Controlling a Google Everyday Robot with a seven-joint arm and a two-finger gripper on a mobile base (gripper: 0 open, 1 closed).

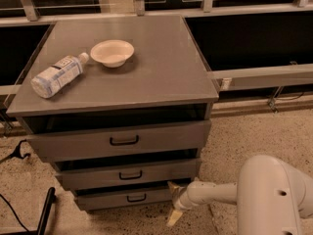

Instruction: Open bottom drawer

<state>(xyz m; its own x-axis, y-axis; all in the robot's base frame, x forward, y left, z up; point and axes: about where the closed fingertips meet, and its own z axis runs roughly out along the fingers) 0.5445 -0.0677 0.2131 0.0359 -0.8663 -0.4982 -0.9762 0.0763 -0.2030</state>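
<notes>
Just left of your gripper (173,202), whose jaws stand spread and empty by the cabinet's lower right corner, the bottom drawer (102,200) looks essentially closed, its black handle (136,198) ungrasped, so you likely have the whole pull ahead.

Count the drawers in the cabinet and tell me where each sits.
3, stacked in the cabinet: the top drawer, the middle drawer below it, and the bottom drawer lowest, with the gripper at its right end. None seems hidden.
</notes>
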